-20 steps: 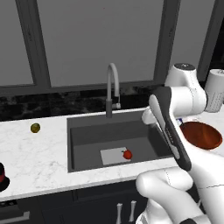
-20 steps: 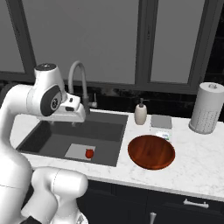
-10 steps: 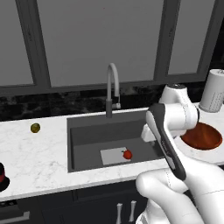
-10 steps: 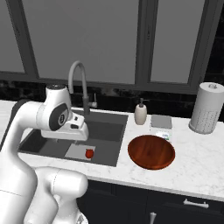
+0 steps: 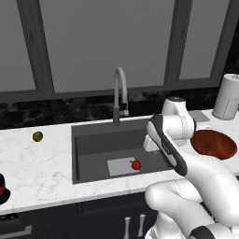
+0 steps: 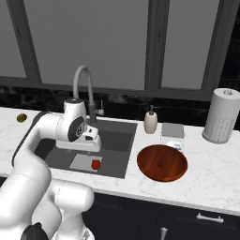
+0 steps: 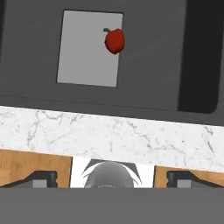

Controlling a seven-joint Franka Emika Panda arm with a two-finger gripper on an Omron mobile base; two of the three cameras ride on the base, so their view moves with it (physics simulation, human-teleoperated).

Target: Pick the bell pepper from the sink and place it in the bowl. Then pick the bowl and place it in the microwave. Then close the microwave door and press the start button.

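Small red bell pepper with green stem [image 5: 136,164] lies in the dark grey sink [image 5: 88,144], on the pale rectangle [image 7: 89,48] near its edge — untouched. White arm's hand [image 6: 86,139] hangs above the basin; jaw is open. Wide reddish-brown round bowl [image 6: 162,162] sits on the marble counter [image 6: 211,178] just right of the sink.

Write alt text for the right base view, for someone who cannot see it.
A white robot arm bends low over a dark grey sink, where a small red bell pepper lies on a pale rectangle. A wide reddish-brown bowl sits empty on the marble counter to the right.
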